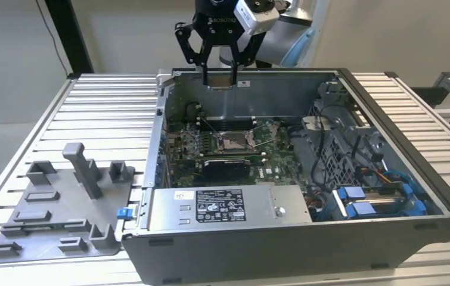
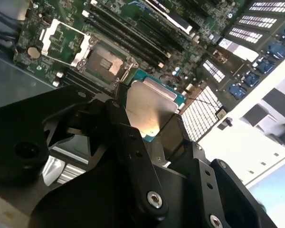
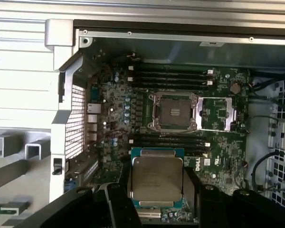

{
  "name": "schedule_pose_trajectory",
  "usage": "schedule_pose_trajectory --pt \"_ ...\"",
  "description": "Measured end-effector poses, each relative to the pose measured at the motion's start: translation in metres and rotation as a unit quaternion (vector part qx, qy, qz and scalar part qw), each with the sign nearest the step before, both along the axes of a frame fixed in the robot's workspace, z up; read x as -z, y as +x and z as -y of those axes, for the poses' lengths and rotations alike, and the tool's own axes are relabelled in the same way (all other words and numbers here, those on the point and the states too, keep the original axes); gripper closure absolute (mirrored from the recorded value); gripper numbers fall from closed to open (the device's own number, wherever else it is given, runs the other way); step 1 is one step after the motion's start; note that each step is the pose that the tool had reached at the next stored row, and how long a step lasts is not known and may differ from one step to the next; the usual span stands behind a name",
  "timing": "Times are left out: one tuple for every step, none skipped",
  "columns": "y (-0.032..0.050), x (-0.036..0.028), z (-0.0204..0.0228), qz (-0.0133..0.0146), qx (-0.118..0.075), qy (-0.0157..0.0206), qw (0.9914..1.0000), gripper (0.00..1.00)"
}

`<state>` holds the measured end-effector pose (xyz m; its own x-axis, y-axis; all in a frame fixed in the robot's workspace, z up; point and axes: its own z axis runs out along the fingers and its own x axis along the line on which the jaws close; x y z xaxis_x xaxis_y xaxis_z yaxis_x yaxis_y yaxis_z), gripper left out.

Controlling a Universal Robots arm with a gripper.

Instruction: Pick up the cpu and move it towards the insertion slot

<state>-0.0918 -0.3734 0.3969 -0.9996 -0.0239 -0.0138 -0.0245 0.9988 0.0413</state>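
Note:
My gripper (image 1: 219, 78) hangs above the inside of the open computer case (image 1: 415, 152), shut on the cpu (image 1: 219, 86). In both wrist views the cpu (image 3: 156, 178) (image 2: 149, 107) is a flat square chip with a pale silvery face and a teal edge, clamped between the black fingers (image 3: 118, 202). The insertion slot (image 1: 233, 141) lies below on the green motherboard. It has a shiny metal frame, thin wire levers and a dark centre (image 3: 173, 111) (image 2: 104, 61). Its load plate is folded open to one side (image 3: 222, 113). The cpu is held in the air, apart from the slot.
A grey fixture plate with upright blocks (image 1: 58, 208) lies on the slatted table at the exterior view's left. Inside the case are a grey metal box with a white label (image 1: 225, 205), blue drive caddies (image 1: 376, 199), cables (image 1: 344, 149) and dark memory slots (image 3: 171, 73).

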Motion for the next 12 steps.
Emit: schedule_pose_trajectory --pt "0.0003 0.0001 -0.0023 0.0000 0.000 0.0000 1.00000 1.00" --pt "0.0006 0.0002 -0.0046 0.0000 0.000 0.0000 1.00000 1.00" --pt "0.0009 0.0003 -0.0070 0.0000 0.000 -0.0001 1.00000 1.00" --pt "0.0012 0.0005 -0.0095 0.0000 0.000 0.0000 1.00000 1.00" --pt "0.0015 0.0006 -0.0119 0.0000 0.000 0.0000 1.00000 1.00" --pt "0.0018 0.0007 -0.0143 0.0000 0.000 -0.0001 1.00000 1.00" --pt "0.0022 0.0009 -0.0167 0.0000 0.000 -0.0001 1.00000 1.00" --pt "0.0024 0.0010 -0.0189 -0.0001 0.000 -0.0001 1.00000 1.00" --pt "0.0027 0.0012 -0.0210 0.0000 0.000 0.0000 1.00000 1.00" --pt "0.0030 0.0013 -0.0227 0.0000 0.000 0.0000 1.00000 1.00" --pt "0.0032 0.0014 -0.0243 0.0000 0.000 -0.0001 1.00000 1.00" --pt "0.0034 0.0015 -0.0256 0.0000 0.000 -0.0001 1.00000 1.00"
